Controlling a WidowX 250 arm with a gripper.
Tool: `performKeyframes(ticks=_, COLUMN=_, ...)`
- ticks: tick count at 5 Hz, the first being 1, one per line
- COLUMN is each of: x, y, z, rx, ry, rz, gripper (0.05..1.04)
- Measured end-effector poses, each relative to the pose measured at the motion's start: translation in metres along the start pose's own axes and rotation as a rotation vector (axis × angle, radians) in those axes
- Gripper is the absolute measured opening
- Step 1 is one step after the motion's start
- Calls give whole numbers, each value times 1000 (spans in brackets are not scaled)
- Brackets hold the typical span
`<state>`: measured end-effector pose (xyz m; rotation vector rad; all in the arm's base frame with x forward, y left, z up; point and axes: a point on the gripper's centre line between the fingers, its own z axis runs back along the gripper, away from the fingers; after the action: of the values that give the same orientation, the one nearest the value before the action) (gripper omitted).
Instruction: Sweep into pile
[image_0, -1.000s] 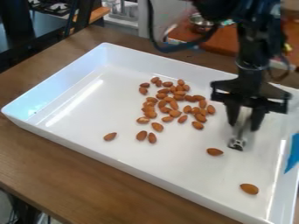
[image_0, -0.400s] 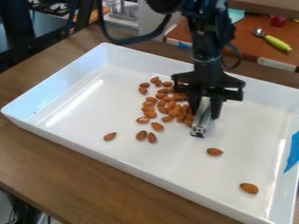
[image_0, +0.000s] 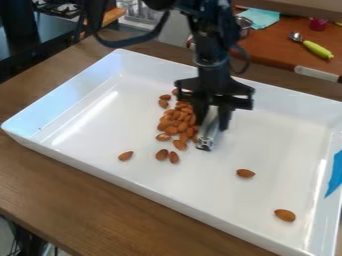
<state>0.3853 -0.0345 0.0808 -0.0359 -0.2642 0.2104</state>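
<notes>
The black two-finger claw (image_0: 213, 120) pinches a silver metal bar (image_0: 208, 135); too fast a sweep could scatter the heaped brown oval almonds (image_0: 172, 130).

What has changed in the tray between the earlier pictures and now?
The hand, holding the metal bar, moved leftward in the view, pushing the right side of the almond pile left and closer together. Nothing was let go. The two loose almonds at right and the tray stayed put.
</notes>
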Motion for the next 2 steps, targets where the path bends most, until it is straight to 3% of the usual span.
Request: performKeyframes(ticks=2, x=4, y=42, z=1, rx=30, ry=33, rz=24, gripper=381)
